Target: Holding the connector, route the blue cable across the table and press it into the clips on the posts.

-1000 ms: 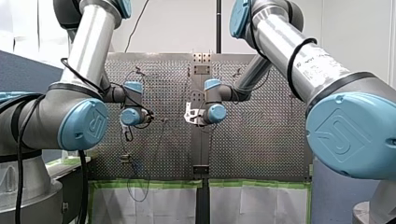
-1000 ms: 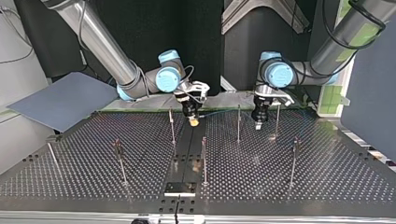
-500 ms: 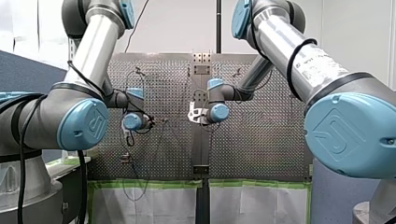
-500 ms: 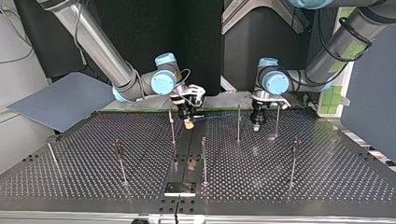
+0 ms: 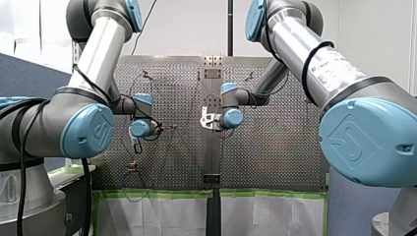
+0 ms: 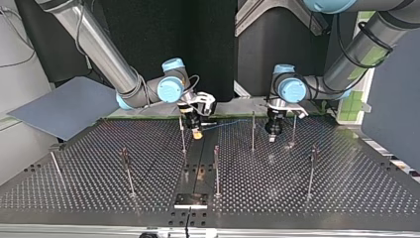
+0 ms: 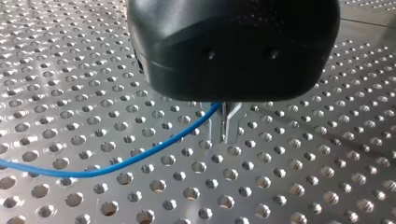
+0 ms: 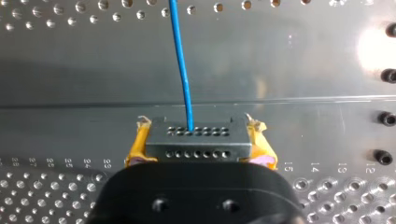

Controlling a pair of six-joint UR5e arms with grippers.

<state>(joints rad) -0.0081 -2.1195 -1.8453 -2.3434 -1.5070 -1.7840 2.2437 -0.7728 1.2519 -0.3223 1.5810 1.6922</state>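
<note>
My right gripper (image 8: 200, 154) is shut on the grey connector (image 8: 196, 140), yellow pads on both its sides. The blue cable (image 8: 182, 70) leaves the connector and runs straight ahead over the metal strip. In the top view this gripper (image 6: 197, 133) hangs just over the table beside a thin post (image 6: 183, 135), and the cable (image 6: 233, 122) stretches from it toward my left gripper (image 6: 273, 135), which stands between two posts (image 6: 253, 130). In the left wrist view the cable (image 7: 140, 156) curves across the perforated plate up under my left gripper (image 7: 227, 137); the black body hides how it meets it.
Several more thin posts (image 6: 216, 168) stand across the perforated table (image 6: 346, 188). A blue-grey board (image 6: 64, 106) leans at the top view's left. A black plate (image 6: 190, 200) sits at the near middle edge. Green tape lines the far edge.
My right gripper has carried the connector toward the top view's left, drawing the cable out. My left gripper has moved a short way across and down between its posts.
</note>
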